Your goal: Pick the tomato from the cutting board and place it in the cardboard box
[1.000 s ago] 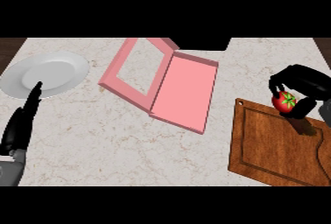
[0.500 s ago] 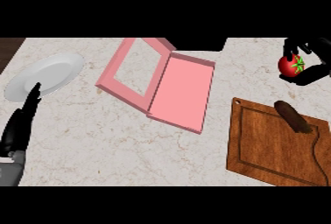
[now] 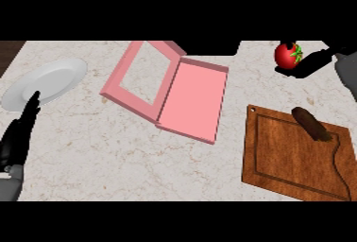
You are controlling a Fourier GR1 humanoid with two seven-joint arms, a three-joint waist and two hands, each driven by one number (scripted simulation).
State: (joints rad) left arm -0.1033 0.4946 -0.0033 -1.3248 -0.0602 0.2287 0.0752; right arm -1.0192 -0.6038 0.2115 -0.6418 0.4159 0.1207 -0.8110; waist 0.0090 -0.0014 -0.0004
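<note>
A red tomato (image 3: 286, 55) with a green stem is held up at the top right, above the counter and beyond the far edge of the wooden cutting board (image 3: 293, 160). My right hand (image 3: 311, 62) is curled round it from the right. The pink cardboard box (image 3: 191, 99) lies open in the middle, its windowed lid (image 3: 140, 78) folded out to the left. My left hand (image 3: 21, 134) rests at the left edge with straight fingers pointing up toward a plate.
A white plate (image 3: 45, 82) sits at the far left. A brown oblong item (image 3: 311, 124) lies on the upper part of the cutting board. Marble counter stretches between the box and the board.
My right hand has lifted the tomato off the cutting board and carried it up and slightly left. The left hand has stayed put.
</note>
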